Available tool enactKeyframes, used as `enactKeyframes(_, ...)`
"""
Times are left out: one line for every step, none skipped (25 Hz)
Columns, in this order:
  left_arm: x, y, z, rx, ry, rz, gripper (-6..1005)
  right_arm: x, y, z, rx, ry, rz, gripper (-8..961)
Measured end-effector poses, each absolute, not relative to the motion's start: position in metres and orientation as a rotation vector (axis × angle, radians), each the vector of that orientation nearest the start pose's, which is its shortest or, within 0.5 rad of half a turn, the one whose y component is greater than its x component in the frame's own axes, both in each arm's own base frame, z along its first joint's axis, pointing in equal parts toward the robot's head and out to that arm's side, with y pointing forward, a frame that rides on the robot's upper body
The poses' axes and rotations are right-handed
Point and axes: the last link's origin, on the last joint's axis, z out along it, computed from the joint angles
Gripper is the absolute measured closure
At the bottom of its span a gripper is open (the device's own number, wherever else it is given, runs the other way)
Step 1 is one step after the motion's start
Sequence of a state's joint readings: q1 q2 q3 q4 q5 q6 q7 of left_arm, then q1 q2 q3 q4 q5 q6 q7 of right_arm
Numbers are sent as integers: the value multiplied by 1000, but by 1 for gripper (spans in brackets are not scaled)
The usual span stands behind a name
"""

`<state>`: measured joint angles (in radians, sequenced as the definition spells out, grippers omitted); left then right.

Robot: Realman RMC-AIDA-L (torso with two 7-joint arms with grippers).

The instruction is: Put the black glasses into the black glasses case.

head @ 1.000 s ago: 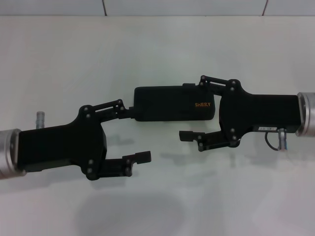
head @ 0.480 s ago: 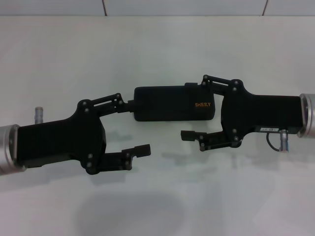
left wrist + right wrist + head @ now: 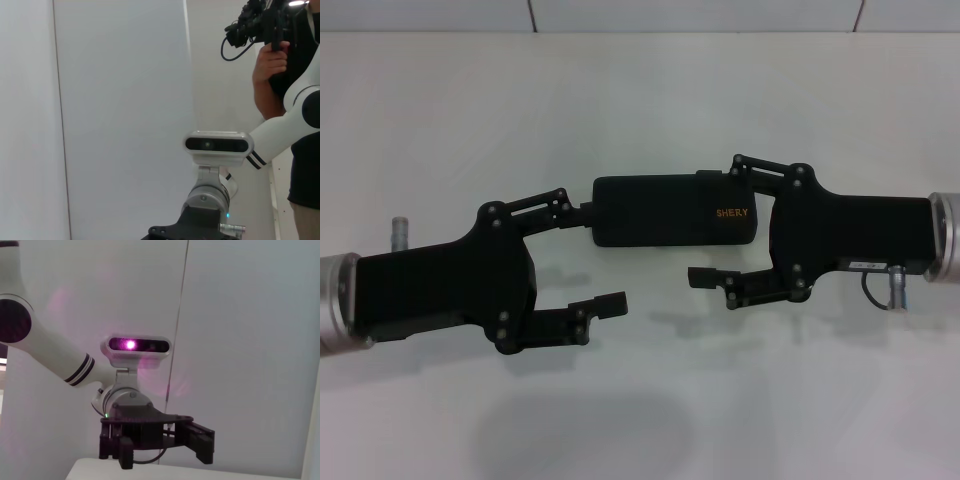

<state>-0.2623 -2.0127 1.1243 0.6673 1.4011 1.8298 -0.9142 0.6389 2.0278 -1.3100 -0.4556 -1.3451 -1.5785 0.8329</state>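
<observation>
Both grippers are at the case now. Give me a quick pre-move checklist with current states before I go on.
1. Glasses case lid shut, lying flat on the table: ok.
2. Black glasses in view: not ok, none in any view; whether they are inside the case, cannot tell.
3. Left gripper open at the case's left end: ok.
4. Right gripper open at the lettered end: ok.
5. Upper fingers touching the case: cannot tell.

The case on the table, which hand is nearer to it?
About even. The left hand has its far finger at the case's left end; the right hand has its far finger at the case's far edge. Both are open.
</observation>
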Motion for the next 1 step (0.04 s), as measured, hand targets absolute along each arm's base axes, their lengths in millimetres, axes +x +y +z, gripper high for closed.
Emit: enactKeyframes(-256,247,16,-2670,16,-1164,227,182,325,-43,-2818,-232,1044,64)
